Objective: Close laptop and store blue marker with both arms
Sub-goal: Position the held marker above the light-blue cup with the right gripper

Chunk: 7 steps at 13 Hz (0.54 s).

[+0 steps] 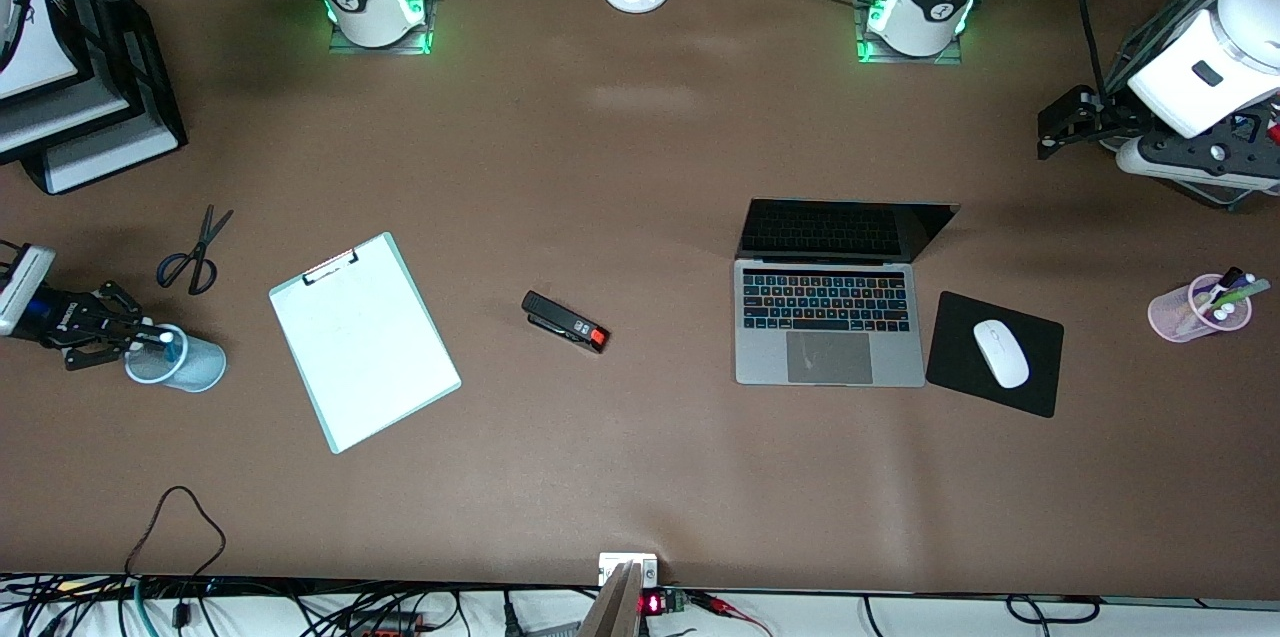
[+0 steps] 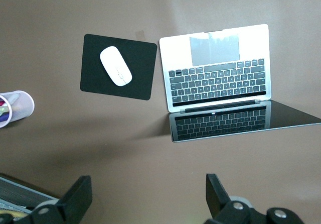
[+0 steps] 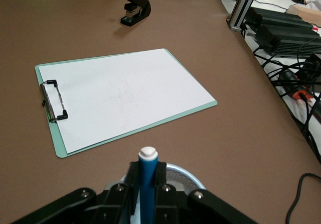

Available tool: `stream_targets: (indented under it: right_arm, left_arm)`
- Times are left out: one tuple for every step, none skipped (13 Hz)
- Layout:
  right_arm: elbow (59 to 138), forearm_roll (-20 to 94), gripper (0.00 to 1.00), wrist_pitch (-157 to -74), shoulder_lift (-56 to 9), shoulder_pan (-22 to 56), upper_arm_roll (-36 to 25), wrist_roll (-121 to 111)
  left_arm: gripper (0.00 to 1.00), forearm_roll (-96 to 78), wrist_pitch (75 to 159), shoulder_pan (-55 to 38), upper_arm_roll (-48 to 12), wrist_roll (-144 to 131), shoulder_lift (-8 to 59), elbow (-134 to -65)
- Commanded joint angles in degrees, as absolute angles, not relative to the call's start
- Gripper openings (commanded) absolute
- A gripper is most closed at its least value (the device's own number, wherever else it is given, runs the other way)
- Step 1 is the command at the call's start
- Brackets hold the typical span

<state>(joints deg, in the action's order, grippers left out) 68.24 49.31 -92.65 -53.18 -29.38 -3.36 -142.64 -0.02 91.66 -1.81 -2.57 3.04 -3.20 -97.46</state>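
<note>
Laptop (image 1: pixel 829 327): open on the counter (image 1: pixel 640 167), beside the mouse pad (image 1: pixel 994 353). Marker (image 3: pixel 148 184): upright, white end up, gripped in the closed jaws of the right gripper (image 1: pixel 135 337) over the blue cup (image 1: pixel 180 362). Left gripper (image 2: pixel 145 196): jaws open, hovering over bare counter near the laptop's screen.

text: none legible | labels: none | numbers: none
</note>
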Motion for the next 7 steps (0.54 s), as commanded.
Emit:
stream_targets:
  right_arm:
    - [67.1, 49.7, 1.00, -91.7, -53.3, -30.1, -3.3, -138.8]
    - [67.1, 49.1, 1.00, -91.5, -52.8, -30.3, -3.3, -136.7]
    - [67.1, 48.2, 1.00, -91.4, -52.0, -30.3, -3.2, -135.1]
    - [67.1, 47.6, 1.00, -91.4, -51.0, -30.2, -3.2, -133.3]
    - [67.1, 47.5, 1.00, -91.3, -50.0, -30.0, -3.1, -131.5]
    - [67.1, 46.9, 1.00, -90.7, -48.6, -29.6, -3.0, -129.4]
    - [67.1, 45.3, 1.00, -90.1, -47.1, -29.3, -2.8, -126.3]
  left_arm:
    - [1.00, 1.1, 90.5, -1.7, -2.6, 4.5, -3.2, -96.3]
    - [1.00, 1.1, 90.5, -1.7, -2.6, 4.5, -3.2, -96.3]
    - [1.00, 1.1, 90.5, -1.7, -2.6, 4.5, -3.2, -96.3]
    - [1.00, 1.1, 90.5, -1.7, -2.6, 4.5, -3.2, -96.3]
    - [1.00, 1.1, 90.5, -1.7, -2.6, 4.5, -3.2, -96.3]
    - [1.00, 1.1, 90.5, -1.7, -2.6, 4.5, -3.2, -96.3]
    - [1.00, 1.1, 90.5, -1.7, -2.6, 4.5, -3.2, -96.3]
